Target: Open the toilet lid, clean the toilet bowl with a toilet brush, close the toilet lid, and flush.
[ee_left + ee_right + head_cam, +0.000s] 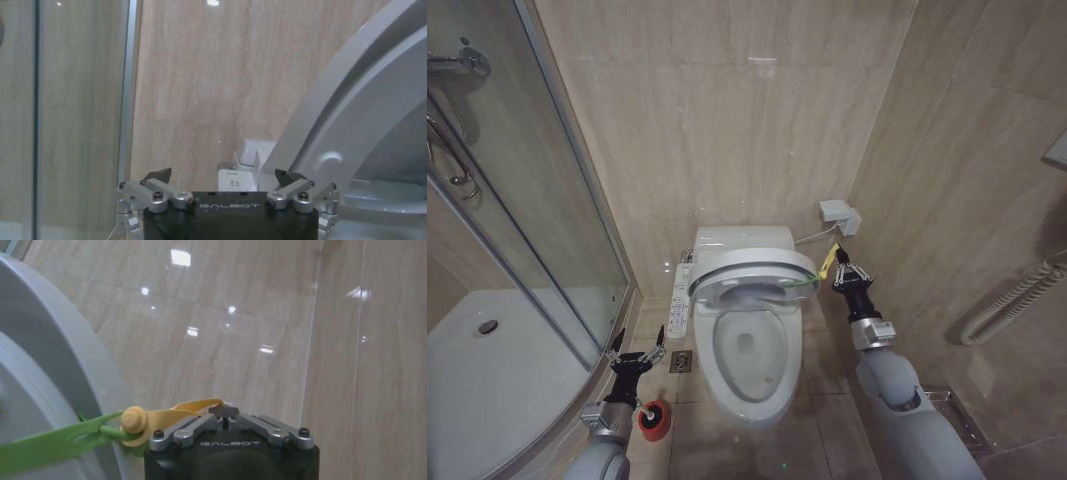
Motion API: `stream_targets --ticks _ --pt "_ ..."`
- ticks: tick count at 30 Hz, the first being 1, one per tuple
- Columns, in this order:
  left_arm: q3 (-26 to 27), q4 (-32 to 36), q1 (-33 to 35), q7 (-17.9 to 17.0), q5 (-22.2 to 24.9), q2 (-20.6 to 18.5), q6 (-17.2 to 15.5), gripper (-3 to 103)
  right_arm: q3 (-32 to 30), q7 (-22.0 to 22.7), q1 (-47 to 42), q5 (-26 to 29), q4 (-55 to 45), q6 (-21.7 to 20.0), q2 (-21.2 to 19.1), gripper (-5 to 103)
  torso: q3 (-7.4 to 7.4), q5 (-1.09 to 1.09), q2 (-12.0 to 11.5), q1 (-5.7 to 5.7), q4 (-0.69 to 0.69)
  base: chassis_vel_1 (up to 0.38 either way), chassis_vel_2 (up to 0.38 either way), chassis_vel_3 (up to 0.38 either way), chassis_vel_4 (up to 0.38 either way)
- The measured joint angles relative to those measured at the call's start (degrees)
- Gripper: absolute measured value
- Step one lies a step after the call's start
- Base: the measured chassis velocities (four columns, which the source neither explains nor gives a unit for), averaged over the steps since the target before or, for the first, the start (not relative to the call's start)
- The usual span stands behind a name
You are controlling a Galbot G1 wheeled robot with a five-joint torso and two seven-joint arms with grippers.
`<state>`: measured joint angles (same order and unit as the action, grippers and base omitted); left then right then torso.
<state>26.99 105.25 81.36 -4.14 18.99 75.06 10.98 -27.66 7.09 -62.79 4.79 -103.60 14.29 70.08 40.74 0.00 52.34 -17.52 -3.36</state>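
The toilet lid [757, 268] is tilted partway up over the toilet bowl [749, 352], whose water hole shows. My right gripper [846, 271] is at the lid's right rim, shut on the yellow end [175, 409] of the green-and-yellow strap [53, 447]; the right wrist view shows the gripper [225, 413] beside the lid's edge [47, 360]. The toilet brush [654, 420], with its red base, stands on the floor left of the bowl. My left gripper [638, 353] hangs open just above it, and its wrist view shows the spread gripper [223, 176] holding nothing, with the raised lid [360, 100] off to one side.
A glass shower enclosure [547, 230] with a white tray [487, 350] is on the left. A control panel [679, 300] sits at the toilet's left side, with a floor drain [681, 361] below it. On the right wall are a coiled cord [1012, 300] and a socket box [839, 216].
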Motion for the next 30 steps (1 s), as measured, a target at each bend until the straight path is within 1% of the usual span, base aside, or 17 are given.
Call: stream_targets --ticks 10,14,18,20,23,30 --pt "0.0 0.0 0.0 0.0 0.0 0.0 0.0 100 0.51 -0.65 2.5 1.0 1.27 -0.9 -1.01 0 0.0 0.0 0.0 0.0 0.01 0.0 0.0 0.0 0.0" --pt "0.0 0.0 0.0 0.0 0.0 0.0 0.0 100 0.99 -0.89 4.34 1.92 1.99 -1.9 -2.22 0 0.0 0.0 0.0 0.0 0.0 0.0 0.0 0.0 0.0" --pt "0.0 0.0 0.0 0.0 0.0 0.0 0.0 100 1.38 -0.86 5.16 2.32 1.75 -3.22 -2.49 0 0.0 0.0 -0.01 0.0 0.0 0.0 0.0 0.0 0.0" --pt "0.0 0.0 0.0 0.0 0.0 0.0 0.0 100 1.47 -0.81 5.21 2.36 1.4 -3.61 -2.49 0 0.0 0.0 -0.01 0.0 0.0 0.0 0.0 0.0 0.0" --pt "0.0 0.0 0.0 0.0 0.0 0.0 0.0 100 1.92 -0.44 5.07 2.42 -0.19 -5.26 -2.15 0 0.0 0.0 0.0 0.0 0.0 0.0 0.0 0.0 0.0" --pt "0.0 0.0 0.0 0.0 0.0 0.0 0.0 100 2.8 -0.33 5.58 2.22 -0.68 -6.58 -1.16 0 0.0 0.0 -0.01 0.0 0.0 0.0 0.0 0.0 0.0"
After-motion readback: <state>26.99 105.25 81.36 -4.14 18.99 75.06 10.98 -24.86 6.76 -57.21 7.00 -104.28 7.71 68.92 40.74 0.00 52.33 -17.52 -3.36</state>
